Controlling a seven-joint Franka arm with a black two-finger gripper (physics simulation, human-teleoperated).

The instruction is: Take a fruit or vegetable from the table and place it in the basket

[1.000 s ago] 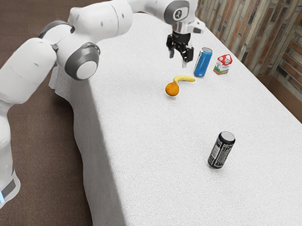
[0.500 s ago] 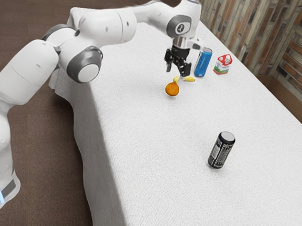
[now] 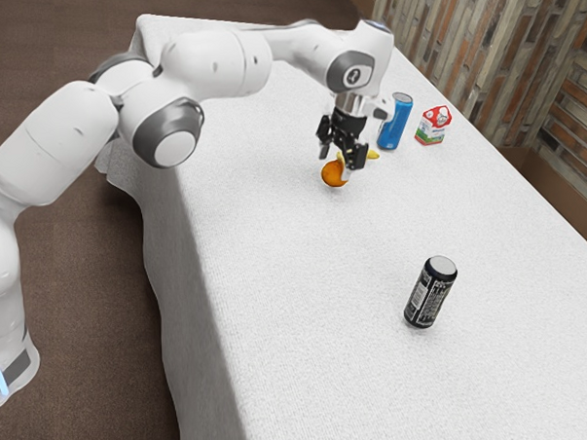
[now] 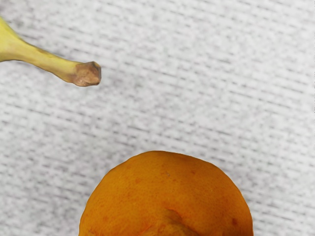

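Note:
In the exterior view my black gripper (image 3: pixel 337 163) points down over the orange fruit (image 3: pixel 332 174), its fingers spread open and low, one of them partly in front of the fruit. The same orange fruit (image 4: pixel 166 196) lies just under my hand in the wrist view, with nothing gripped. Beside it is the banana (image 3: pixel 372 155), mostly hidden behind the gripper in the exterior view; the stem end of the banana (image 4: pixel 54 65) is apart from the fruit in the wrist view.
A blue can (image 3: pixel 395 123) stands close beside my hand, with a small red and white carton (image 3: pixel 433 125) past it. A black can (image 3: pixel 431 292) stands farther off on the white-covered table (image 3: pixel 307 307), toward the exterior view's bottom.
My hand has come down from above the banana and shifted slightly toward the exterior view's left, down to the orange fruit. The fruit and the other objects have stayed where they were.

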